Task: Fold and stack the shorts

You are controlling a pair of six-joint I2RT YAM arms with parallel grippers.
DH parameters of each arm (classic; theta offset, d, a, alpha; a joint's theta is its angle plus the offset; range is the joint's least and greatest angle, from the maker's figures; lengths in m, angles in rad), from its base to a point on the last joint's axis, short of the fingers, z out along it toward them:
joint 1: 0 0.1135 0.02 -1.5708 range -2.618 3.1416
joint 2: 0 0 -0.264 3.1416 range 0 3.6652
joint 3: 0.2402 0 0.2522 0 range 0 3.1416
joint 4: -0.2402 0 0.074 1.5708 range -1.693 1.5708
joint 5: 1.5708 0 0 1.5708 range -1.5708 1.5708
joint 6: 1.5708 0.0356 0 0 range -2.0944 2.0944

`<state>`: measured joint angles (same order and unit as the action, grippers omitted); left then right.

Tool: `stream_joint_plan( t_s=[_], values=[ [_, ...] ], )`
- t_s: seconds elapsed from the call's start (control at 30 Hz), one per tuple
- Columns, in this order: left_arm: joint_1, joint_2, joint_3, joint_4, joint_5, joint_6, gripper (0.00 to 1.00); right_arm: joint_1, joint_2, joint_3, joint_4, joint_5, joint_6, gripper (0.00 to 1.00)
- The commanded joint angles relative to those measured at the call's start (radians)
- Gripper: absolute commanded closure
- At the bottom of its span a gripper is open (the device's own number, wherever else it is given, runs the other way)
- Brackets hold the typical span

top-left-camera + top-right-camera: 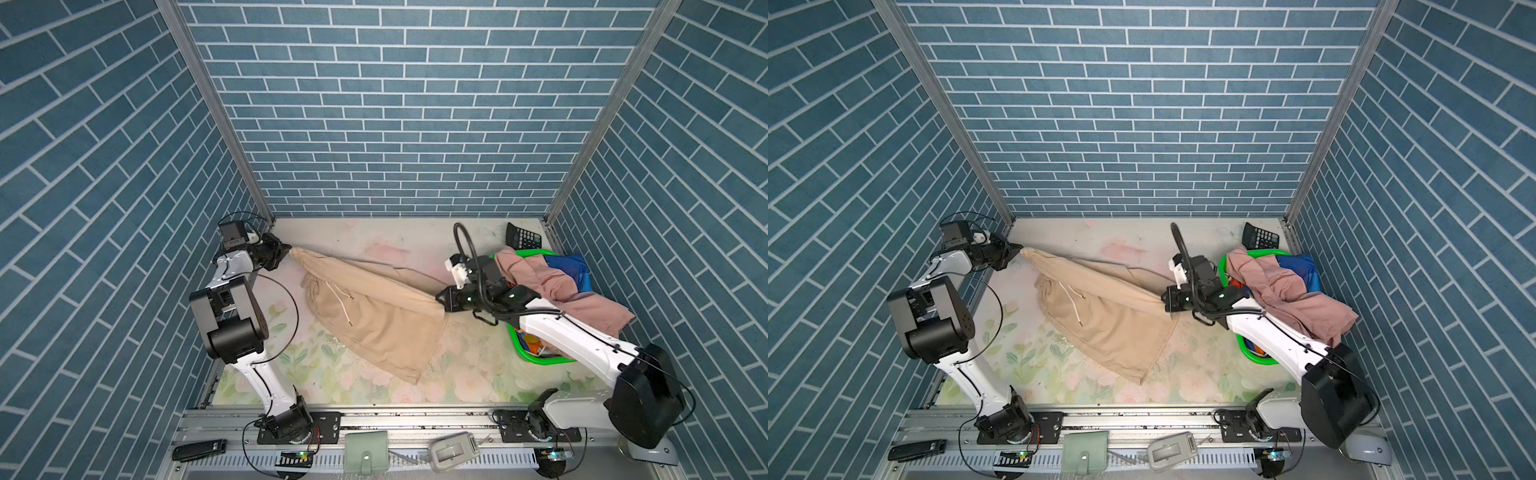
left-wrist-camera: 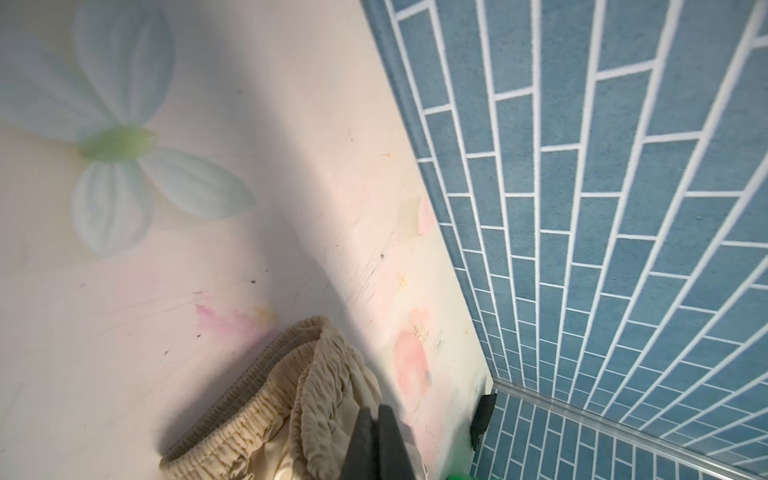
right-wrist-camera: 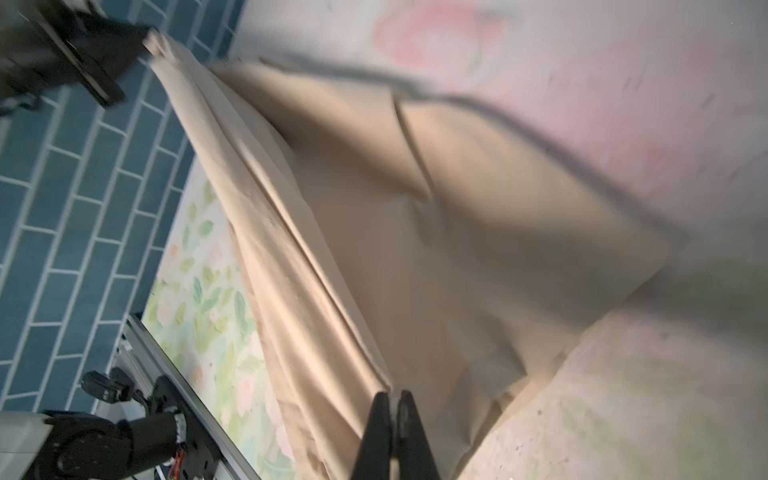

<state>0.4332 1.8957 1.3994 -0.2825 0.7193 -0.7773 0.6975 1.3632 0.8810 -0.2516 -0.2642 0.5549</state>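
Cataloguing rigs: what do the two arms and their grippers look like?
Left arm and right arm: white link shells, bulky black joint housings, thin black looping cables. The right carries a thick ribbed black hose. Left gripper and right gripper are black with tapered fingers.

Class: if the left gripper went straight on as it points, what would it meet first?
The beige shorts, whose waistband the left gripper is shut on; beyond them, the table top.
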Motion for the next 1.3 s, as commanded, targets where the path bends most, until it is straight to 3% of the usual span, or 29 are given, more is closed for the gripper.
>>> stream_joint_plan(
  t_s=[0.0,0.17,0.3,0.5,0.83,0.93,1.1,1.27],
  values=[
    [0.034,-0.041,-0.058,0.048,-0.114,-0.009,1.00,0.055,0.073,-0.061,0.081,0.071,0.099,1.00],
    [0.035,-0.083,-0.120,0.031,-0.126,0.010,1.00,0.065,0.243,-0.123,0.185,0.016,0.166,1.00],
    [0.036,-0.105,-0.153,0.019,-0.127,0.018,1.00,0.046,0.359,-0.103,0.155,0.031,0.150,1.00],
    [0.035,-0.136,-0.201,0.018,-0.124,0.031,1.00,-0.092,0.448,-0.055,0.100,0.033,0.102,1.00],
    [0.028,-0.141,-0.252,0.058,-0.102,-0.001,1.00,-0.287,0.704,0.347,-0.156,0.052,-0.085,1.00],
    [0.024,-0.140,-0.266,0.067,-0.103,-0.004,1.00,-0.297,0.736,0.443,-0.206,0.033,-0.105,1.00],
    [0.022,-0.130,-0.255,0.073,-0.109,-0.012,1.00,-0.283,0.674,0.430,-0.189,0.041,-0.111,1.00],
    [0.009,-0.142,-0.292,0.102,-0.103,-0.029,1.00,-0.291,0.804,0.573,-0.290,0.073,-0.176,1.00]
  ],
)
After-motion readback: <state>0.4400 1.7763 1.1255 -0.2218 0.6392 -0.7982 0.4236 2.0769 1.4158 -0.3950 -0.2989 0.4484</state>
